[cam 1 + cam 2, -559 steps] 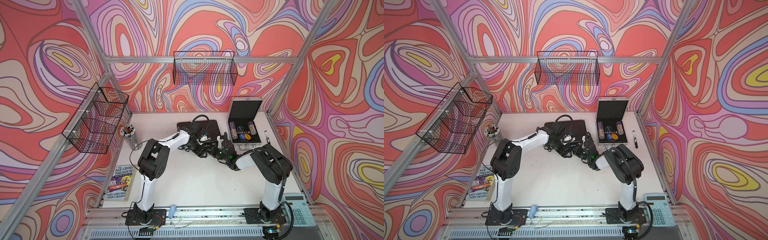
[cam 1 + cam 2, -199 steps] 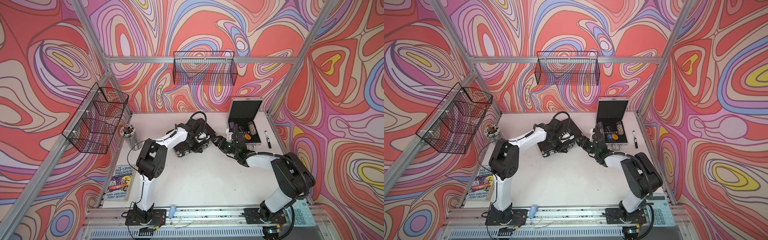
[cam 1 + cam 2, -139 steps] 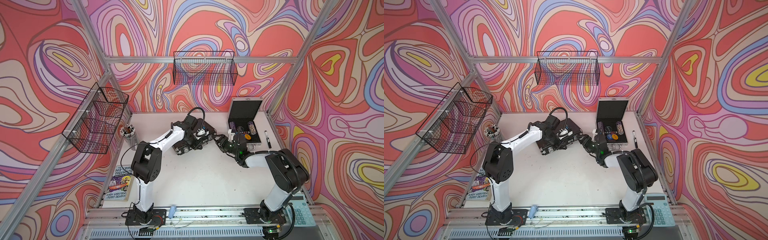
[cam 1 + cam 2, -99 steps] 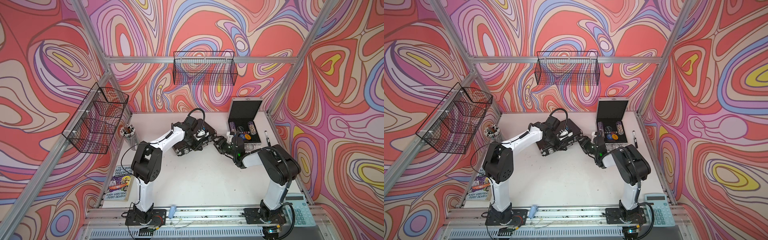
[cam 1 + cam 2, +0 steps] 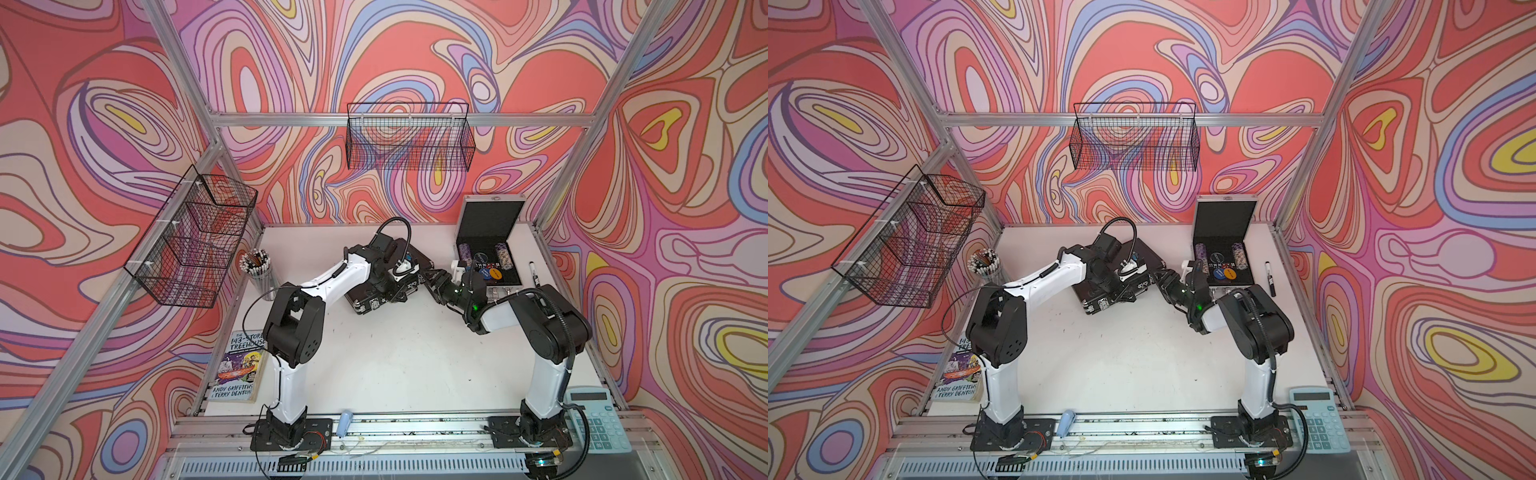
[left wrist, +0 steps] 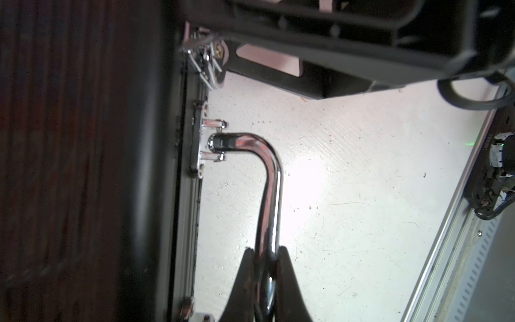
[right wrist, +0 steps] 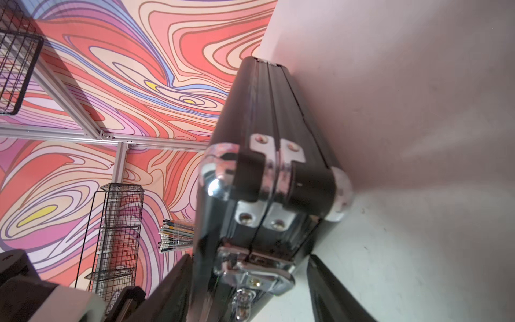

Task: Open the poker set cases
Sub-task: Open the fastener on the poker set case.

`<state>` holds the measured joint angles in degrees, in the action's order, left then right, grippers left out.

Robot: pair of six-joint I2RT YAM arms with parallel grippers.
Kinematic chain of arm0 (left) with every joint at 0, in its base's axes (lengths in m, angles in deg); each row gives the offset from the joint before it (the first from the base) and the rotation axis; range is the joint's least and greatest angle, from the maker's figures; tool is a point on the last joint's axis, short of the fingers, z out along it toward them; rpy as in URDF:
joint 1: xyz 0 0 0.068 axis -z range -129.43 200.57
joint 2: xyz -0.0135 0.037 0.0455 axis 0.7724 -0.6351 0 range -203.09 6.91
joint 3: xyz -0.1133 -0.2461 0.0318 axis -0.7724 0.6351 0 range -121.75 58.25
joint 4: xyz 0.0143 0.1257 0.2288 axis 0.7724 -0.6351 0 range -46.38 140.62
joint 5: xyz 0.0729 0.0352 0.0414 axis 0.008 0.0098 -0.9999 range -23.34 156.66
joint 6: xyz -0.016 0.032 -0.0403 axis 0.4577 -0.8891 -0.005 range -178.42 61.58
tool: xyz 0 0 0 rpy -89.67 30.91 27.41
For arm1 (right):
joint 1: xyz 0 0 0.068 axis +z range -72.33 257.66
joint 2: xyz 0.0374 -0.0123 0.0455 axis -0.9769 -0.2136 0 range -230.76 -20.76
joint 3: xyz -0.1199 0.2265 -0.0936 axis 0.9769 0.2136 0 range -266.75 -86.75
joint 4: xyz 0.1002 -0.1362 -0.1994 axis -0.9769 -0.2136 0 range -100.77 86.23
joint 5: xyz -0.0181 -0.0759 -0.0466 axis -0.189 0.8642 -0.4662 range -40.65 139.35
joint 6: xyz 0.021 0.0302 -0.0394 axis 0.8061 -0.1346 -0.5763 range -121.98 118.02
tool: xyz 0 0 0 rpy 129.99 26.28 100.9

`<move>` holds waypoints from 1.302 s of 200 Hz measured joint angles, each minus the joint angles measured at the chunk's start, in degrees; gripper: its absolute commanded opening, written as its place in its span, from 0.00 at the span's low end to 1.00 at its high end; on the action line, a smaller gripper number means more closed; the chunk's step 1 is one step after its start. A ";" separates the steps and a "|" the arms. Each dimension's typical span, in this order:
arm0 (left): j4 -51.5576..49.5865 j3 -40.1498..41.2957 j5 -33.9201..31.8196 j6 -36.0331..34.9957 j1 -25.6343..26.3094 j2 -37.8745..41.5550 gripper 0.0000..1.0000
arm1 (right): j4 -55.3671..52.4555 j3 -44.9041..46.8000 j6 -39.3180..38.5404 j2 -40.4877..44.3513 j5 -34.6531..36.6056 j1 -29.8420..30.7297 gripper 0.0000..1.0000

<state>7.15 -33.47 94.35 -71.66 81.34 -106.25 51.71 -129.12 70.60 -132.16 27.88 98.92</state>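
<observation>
The black poker set case (image 5: 417, 261) lies shut and slanted at the back centre, seen in both top views (image 5: 1148, 258). My left gripper (image 6: 264, 251) is shut on its chrome handle (image 6: 269, 181), at the case's front edge (image 5: 395, 293). My right gripper (image 7: 249, 258) is open, one finger (image 7: 178, 281) on each side of the case's corner, with the metal latch (image 7: 250, 271) between them. In a top view this gripper (image 5: 432, 279) sits at the case's right end. The silver case (image 5: 505, 279) stands open at the back right, lid (image 5: 490, 216) upright, chips inside.
A pen cup (image 5: 257, 270) and a paperback book (image 5: 241, 365) are on the left side. A black marker (image 5: 534, 272) lies right of the silver case. A calculator (image 5: 596, 419) rests at the front right. Wire baskets (image 5: 195, 237) hang on the walls.
The black case has turned slantwise with my left gripper on its handle. My right arm has folded its elbow in, and its jaws have opened around the case's right corner.
</observation>
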 measured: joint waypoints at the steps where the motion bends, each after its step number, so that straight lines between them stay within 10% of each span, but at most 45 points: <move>1: 0.00 0.00 0.00 0.00 0.00 0.00 0.00 | 0.11 -0.02 0.00 -0.13 -0.02 0.00 0.62; 260: 1.40 0.07 -0.02 1.05 0.48 -1.46 0.00 | -11.82 0.00 -2.01 6.05 1.27 0.11 0.32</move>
<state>8.55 -33.40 94.32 -70.61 81.82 -107.72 39.88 -129.12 68.59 -126.10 29.15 99.03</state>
